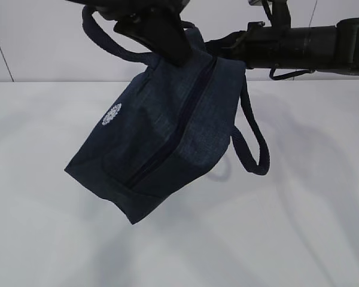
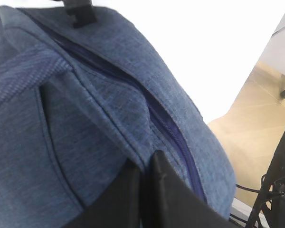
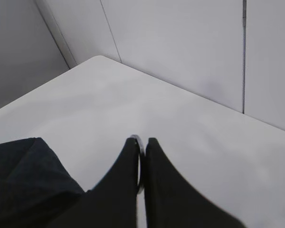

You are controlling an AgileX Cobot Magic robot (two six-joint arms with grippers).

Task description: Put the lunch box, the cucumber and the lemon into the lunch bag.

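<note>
From the exterior view, you have the lunch bag [image 1: 161,131] hanging in the air above the white table [image 1: 42,239], well clear of it, tilted so its long axis runs from upper right down to lower left, with the zipper line [image 1: 179,128] along the face turned toward the camera and apparently closed. Your left gripper [image 1: 167,51] comes in from the top edge and is clenched on the bag's upper fabric beside the zipper's top end, while your right gripper [image 1: 242,51] reaches in from the right and meets the bag at that same upper corner; one padded handle [image 1: 254,146] dangles off the right side, and the white logo [image 1: 111,115] sits on the left face. No lunch box, cucumber or lemon shows in any view, so you cannot tell where they are. In the left wrist view, your fingers [image 2: 161,190] are pinched together on a fold of the blue fabric [image 2: 85,142] just beside the zipper, which runs away from them toward the upper left. In the right wrist view, the jaws are pressed together on a thin silver ring pull [image 3: 139,164], with a dark corner of the bag [image 3: 23,175] at lower left and bare table beyond. The coming move likely turns on this: the zipper track lies down and left of your right gripper, so the pull must travel along that axis while your left holds the fabric taut.
</note>
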